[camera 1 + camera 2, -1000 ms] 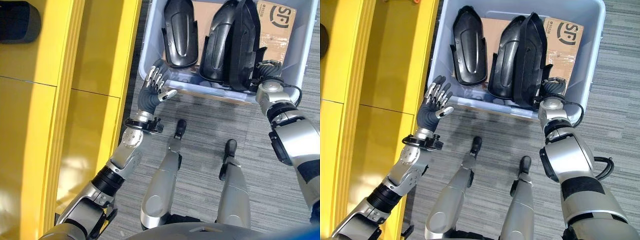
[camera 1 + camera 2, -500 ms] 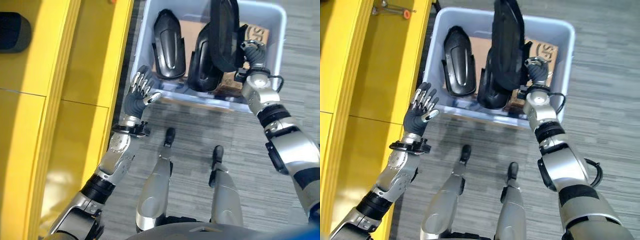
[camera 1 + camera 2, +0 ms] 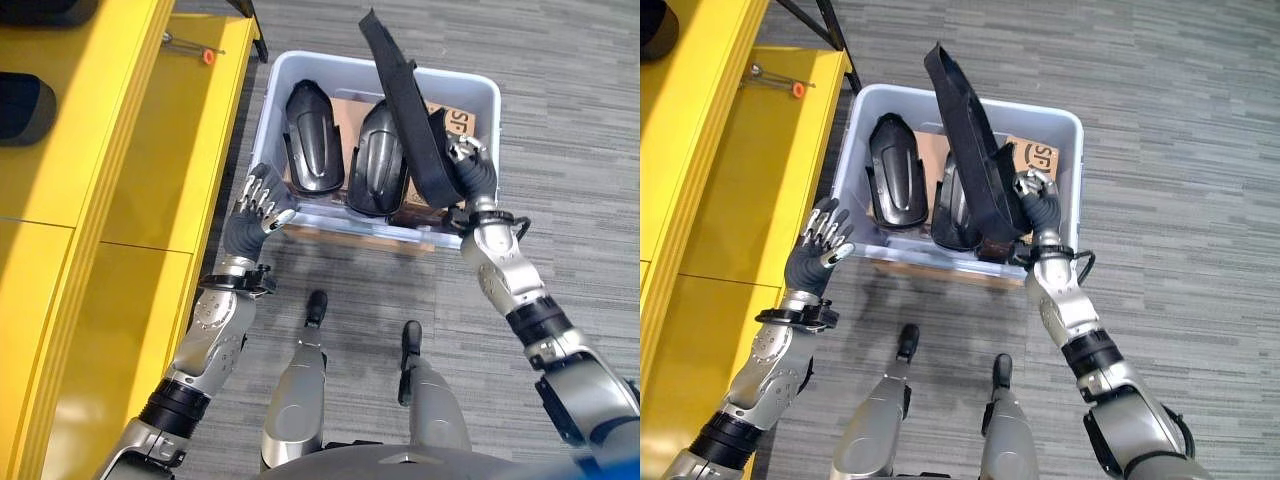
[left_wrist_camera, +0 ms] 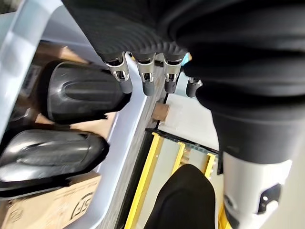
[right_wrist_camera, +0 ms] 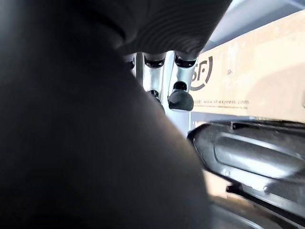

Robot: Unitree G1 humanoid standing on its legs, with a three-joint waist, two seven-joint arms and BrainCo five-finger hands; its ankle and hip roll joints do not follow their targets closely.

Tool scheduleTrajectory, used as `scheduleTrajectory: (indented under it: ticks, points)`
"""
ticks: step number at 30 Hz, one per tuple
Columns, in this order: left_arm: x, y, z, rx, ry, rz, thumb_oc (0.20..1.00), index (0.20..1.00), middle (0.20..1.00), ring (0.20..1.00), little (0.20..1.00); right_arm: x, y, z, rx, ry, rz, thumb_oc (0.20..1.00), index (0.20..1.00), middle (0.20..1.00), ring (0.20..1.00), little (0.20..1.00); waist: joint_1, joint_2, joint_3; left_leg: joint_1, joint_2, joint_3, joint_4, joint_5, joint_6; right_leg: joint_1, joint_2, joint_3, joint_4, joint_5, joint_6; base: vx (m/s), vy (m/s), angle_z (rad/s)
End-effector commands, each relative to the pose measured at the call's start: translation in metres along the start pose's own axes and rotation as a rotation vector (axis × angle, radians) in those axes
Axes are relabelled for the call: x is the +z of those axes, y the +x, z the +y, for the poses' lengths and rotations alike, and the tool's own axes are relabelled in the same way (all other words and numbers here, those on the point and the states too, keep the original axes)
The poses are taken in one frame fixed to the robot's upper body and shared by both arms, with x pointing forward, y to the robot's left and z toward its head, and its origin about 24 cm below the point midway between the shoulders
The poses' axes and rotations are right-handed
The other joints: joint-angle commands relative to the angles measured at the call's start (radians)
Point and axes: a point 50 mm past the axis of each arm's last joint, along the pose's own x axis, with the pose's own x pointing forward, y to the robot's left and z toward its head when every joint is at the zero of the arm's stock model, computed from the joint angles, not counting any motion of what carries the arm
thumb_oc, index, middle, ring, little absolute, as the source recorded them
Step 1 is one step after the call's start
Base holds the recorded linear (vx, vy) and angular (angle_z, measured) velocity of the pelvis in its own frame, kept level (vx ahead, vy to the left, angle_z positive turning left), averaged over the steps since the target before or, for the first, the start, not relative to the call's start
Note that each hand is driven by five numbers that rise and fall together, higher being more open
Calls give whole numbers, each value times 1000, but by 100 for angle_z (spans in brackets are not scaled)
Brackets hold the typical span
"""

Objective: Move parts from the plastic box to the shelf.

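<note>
Floor: you see grey striped carpet (image 3: 1180, 150).
Shelf: one yellow shelf (image 3: 110, 130), at the robot's left.
Plastic box: one grey box (image 3: 855, 135) – cardboard (image 3: 345, 110) lines its bottom.
Parts: five black parts, two of them on the shelf. Two lie in the box (image 3: 310, 150) (image 3: 375, 170); the raised part (image 3: 965, 150) stands above it.
Right hand (image 3: 1040, 210): curled around the raised part's lower end, fingers partly hidden.
Left hand (image 3: 818, 250): spread – holding nothing, beside the box.
</note>
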Motion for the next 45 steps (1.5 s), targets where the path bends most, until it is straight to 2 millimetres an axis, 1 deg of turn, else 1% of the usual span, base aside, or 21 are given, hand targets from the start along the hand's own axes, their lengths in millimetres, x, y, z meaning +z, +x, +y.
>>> scheduleTrajectory:
  ticks: [1, 2, 6, 9, 11, 12, 14, 16, 19, 20, 22, 23, 27, 32, 34, 37, 38, 40, 42, 43, 45]
  points:
    - [9, -5, -5, -49, -1, -50, 1000, 1000, 1000, 1000, 1000, 23, 2, 15, 79, 30, -149, 200, 200, 200, 200, 200, 3, -18, -104, 28, 96, -63, -11, -46, -13, -28, 0, -16, 50, -35, -28, 15, -104, 6]
    - [7, -10, 0, -32, 9, -38, 1000, 1000, 1000, 1000, 1000, 23, -1, 15, 97, -28, -156, 200, 200, 200, 200, 200, 4, -14, -111, 51, 117, -76, -30, -31, -21, -25, 20, -25, 96, -70, -36, 6, -117, 8]
    - [4, -16, 6, -9, 9, -23, 1000, 1000, 1000, 1000, 1000, 21, 1, 16, 101, -37, -148, 200, 200, 200, 200, 200, 10, -12, -115, 77, 150, -90, -45, -9, -33, -24, 53, -46, 161, -116, -53, -19, -126, 13]
    - [-4, -28, 11, 17, 5, 26, 1000, 1000, 1000, 1000, 1000, 27, 2, 19, 125, -27, -169, 200, 200, 200, 200, 200, 30, -14, -127, 103, 198, -131, -103, 48, -50, -16, 93, -106, 224, -168, -75, -48, -230, 11]
    - [-6, -31, 15, 34, 11, 36, 1000, 1000, 1000, 1000, 1000, 30, 3, 21, 139, -43, -181, 200, 200, 200, 200, 200, 38, -14, -133, 98, 200, -161, -119, 73, -53, -16, 100, -124, 248, -193, -87, -45, -153, 38]
    - [-10, -32, 14, 42, 3, 49, 1000, 1000, 1000, 1000, 1000, 29, 2, 19, 139, -67, -181, 200, 200, 200, 200, 200, 44, -11, -136, 88, 190, -154, -113, 89, -53, -1, 93, -150, 248, -202, -101, -14, -84, 74]
    - [-18, -31, 9, 40, -25, 68, 1000, 1000, 1000, 1000, 1000, 23, -3, 7, 106, -84, -156, 200, 200, 200, 200, 200, 38, -15, -128, 48, 161, -73, -40, 80, -36, 46, 53, -209, 233, -204, -117, -29, 0, 133]
    - [-21, -27, 2, 22, -36, 71, 1000, 1000, 1000, 1000, 1000, 15, -10, 1, 80, -78, -131, 200, 200, 200, 200, 200, 34, -16, -130, 36, 162, 16, 8, 65, -18, 89, 11, -263, 210, -180, -107, 2, 96, 110]
    - [-23, -25, 2, 21, -31, 77, 1000, 1000, 1000, 1000, 1000, 8, -18, -9, 50, -73, -108, 200, 200, 200, 200, 200, 39, 0, -164, 69, 142, -1, -35, 52, -5, 143, -31, -306, 196, -166, -85, 177, 235, 83]
    - [-21, -22, 1, 13, -27, 70, 1000, 1000, 1000, 1000, 1000, 3, -23, -12, 37, -68, -87, 200, 200, 200, 200, 200, 47, -2, -178, 64, 92, -9, 17, 10, 3, 191, -78, -336, 184, -155, -74, 126, 180, 84]
    - [-20, -22, 2, 11, -20, 67, 1000, 1000, 1000, 1000, 1000, 3, -26, -15, 26, -62, -88, 200, 200, 200, 200, 200, 52, -5, -181, 67, 66, -15, 35, -10, 9, 222, -99, -350, 171, -149, -66, 177, 256, 71]
    - [-18, -21, 5, 8, 7, 67, 1000, 1000, 1000, 1000, 1000, -1, -31, -19, 11, -56, -74, 200, 200, 200, 200, 200, 66, -14, -196, 67, 35, -14, 44, -33, 11, 260, -125, -378, 142, -133, -53, 212, 282, 38]
    - [-15, -25, 11, 26, 23, 66, 1000, 1000, 1000, 1000, 1000, -5, -34, -17, 15, -50, -59, 200, 200, 200, 200, 200, 84, -30, -221, 65, 2, -13, 59, -62, 28, 281, -151, -386, 98, -92, -29, 108, 154, 33]
    - [-3, -25, 18, 49, 63, 19, 1000, 1000, 1000, 1000, 1000, -4, -32, -9, 28, -10, -66, 200, 200, 200, 200, 200, 132, -81, -223, 22, -67, -1, 146, -126, 54, 297, -208, -404, 62, 5, 13, 88, 210, 6]
    - [-2, -25, 19, 60, 67, 15, 1000, 1000, 1000, 1000, 1000, -3, -30, -2, 42, 3, -68, 200, 200, 200, 200, 200, 145, -93, -219, 17, -82, -1, 172, -155, 65, 300, -220, -404, 51, 26, 19, 72, 180, 18]
    - [3, -28, 26, 74, 100, 3, 1000, 1000, 1000, 1000, 1000, -2, -28, 2, 54, -18, -76, 200, 200, 200, 200, 200, 164, -112, -219, 9, -108, 4, 225, -199, 91, 299, -243, -380, 47, 111, 33, 77, 170, 4]
    - [3, -28, 26, 74, 101, 3, 1000, 1000, 1000, 1000, 1000, -2, -28, 3, 54, -18, -76, 200, 200, 200, 200, 200, 165, -112, -219, 8, -109, 5, 226, -200, 91, 298, -244, -379, 46, 112, 33, 49, 137, 8]
    - [9, -30, 31, 78, 133, -11, 1000, 1000, 1000, 1000, 1000, -2, -27, 6, 63, -22, -78, 200, 200, 200, 200, 200, 171, -112, -221, 19, -130, 4, 240, -219, 116, 288, -264, -348, 75, 188, 36, 102, 230, 5]
    - [14, -29, 35, 76, 156, -20, 1000, 1000, 1000, 1000, 1000, -4, -27, 9, 70, 0, -66, 200, 200, 200, 200, 200, 157, -93, -225, 53, -160, -39, 212, -203, 146, 236, -265, -226, 182, 294, 25, 148, 374, 32]
    - [16, -26, 35, 65, 178, -31, 1000, 1000, 1000, 1000, 1000, -5, -28, 11, 82, -8, -62, 200, 200, 200, 200, 200, 140, -70, -227, 80, -171, -79, 174, -181, 158, 193, -226, -135, 241, 312, 17, 155, 350, 58]
    - [16, -26, 34, 63, 177, -31, 1000, 1000, 1000, 1000, 1000, -8, -31, 10, 97, -17, -47, 200, 200, 200, 200, 200, 124, -60, -237, 119, -175, -108, 126, -171, 163, 162, -170, -79, 228, 274, 2, 137, 153, 68]
